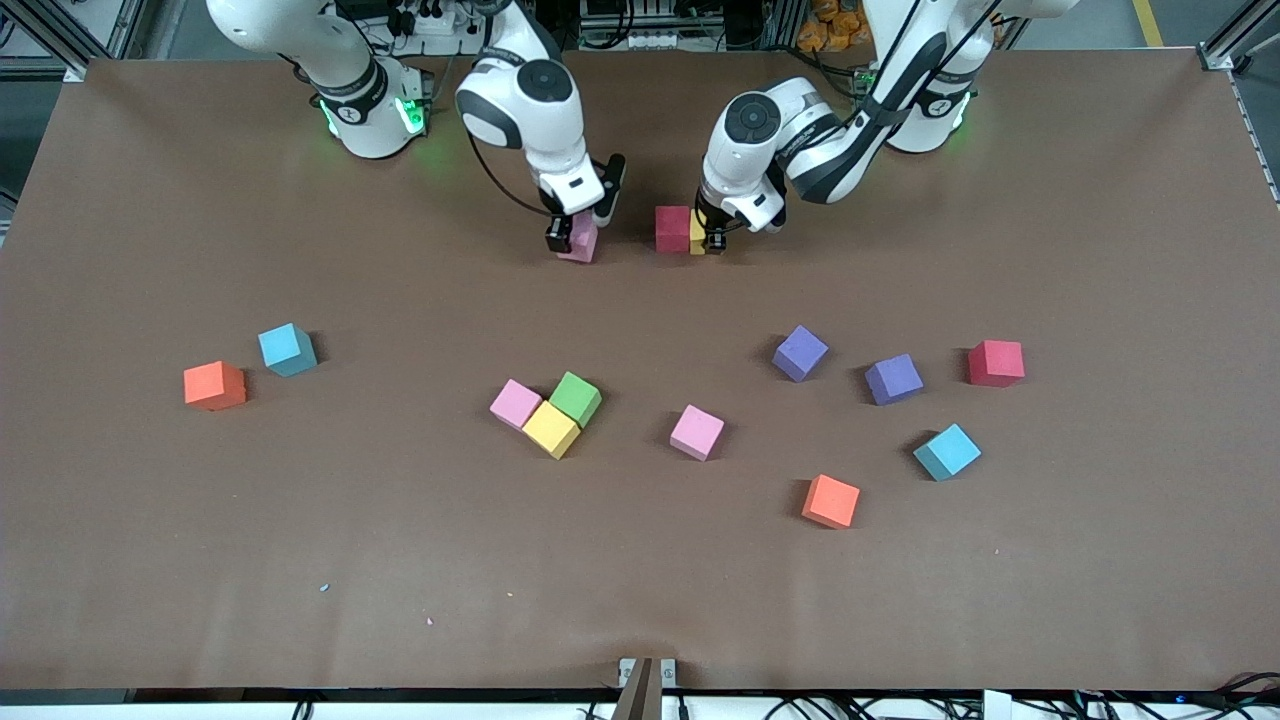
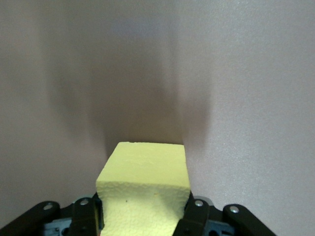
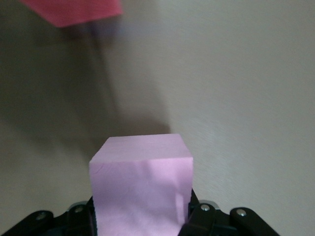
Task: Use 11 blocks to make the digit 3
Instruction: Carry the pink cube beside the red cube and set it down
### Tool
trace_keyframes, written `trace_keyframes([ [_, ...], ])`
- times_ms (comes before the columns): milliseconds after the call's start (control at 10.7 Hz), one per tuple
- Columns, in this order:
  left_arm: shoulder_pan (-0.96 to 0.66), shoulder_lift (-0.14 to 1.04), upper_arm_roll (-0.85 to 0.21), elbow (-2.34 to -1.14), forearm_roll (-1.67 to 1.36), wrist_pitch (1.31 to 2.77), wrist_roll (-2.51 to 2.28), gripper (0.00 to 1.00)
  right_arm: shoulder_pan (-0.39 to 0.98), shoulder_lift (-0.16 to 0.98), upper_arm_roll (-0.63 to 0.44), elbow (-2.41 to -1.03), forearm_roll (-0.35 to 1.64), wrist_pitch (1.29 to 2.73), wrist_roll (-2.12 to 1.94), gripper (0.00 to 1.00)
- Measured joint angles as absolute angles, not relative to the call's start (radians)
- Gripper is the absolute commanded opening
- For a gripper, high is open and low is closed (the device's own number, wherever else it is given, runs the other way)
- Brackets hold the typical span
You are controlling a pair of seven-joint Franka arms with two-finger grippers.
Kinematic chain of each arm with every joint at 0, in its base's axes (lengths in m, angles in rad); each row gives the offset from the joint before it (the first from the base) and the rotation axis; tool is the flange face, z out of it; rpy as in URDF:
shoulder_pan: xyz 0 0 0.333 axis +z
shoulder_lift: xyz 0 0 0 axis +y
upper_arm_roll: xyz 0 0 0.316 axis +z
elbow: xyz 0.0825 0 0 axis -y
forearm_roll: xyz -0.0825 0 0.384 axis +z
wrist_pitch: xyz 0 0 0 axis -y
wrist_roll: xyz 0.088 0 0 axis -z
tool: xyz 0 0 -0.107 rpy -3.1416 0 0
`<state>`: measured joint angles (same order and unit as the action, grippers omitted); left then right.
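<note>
Both jaws clamped: left gripper (image 1: 714, 240) grips yellow block (image 2: 144, 189), right gripper (image 1: 570, 238) grips pink block (image 3: 141, 189).
Seat your yellow flush beside the red block (image 1: 672, 228), edges square, then bring pink alongside.

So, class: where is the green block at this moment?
In the front view the green block sits mid-table, touching a pink block and a yellow block, nearer to the front camera than both grippers.

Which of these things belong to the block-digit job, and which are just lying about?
Job: pink block in right pincer; yellow block in left pincer; red block beside it; green block among the loose ones.
Lying about: pale scrap; table-edge bracket.
</note>
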<state>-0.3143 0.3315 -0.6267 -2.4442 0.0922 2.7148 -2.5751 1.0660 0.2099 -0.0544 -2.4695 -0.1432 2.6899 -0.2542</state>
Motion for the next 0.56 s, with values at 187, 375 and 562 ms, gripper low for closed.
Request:
trace_keyframes([
  [187,-0.325,0.333,-0.627,-2.443,0.092,2.716,-2.599,0.35,1.106,0.21,-0.053,-2.469,-0.143,2.691,-0.31,0.0],
  [375,-0.34,0.334,-0.627,-2.442,0.092,2.717,-2.605,1.0,1.116,0.21,-0.052,-2.465,-0.145,2.692,-0.377,0.0],
  [562,-0.344,0.335,-0.627,-2.442,0.092,2.717,-2.605,1.0,1.129,0.211,-0.052,-2.45,-0.145,2.693,-0.408,0.0],
])
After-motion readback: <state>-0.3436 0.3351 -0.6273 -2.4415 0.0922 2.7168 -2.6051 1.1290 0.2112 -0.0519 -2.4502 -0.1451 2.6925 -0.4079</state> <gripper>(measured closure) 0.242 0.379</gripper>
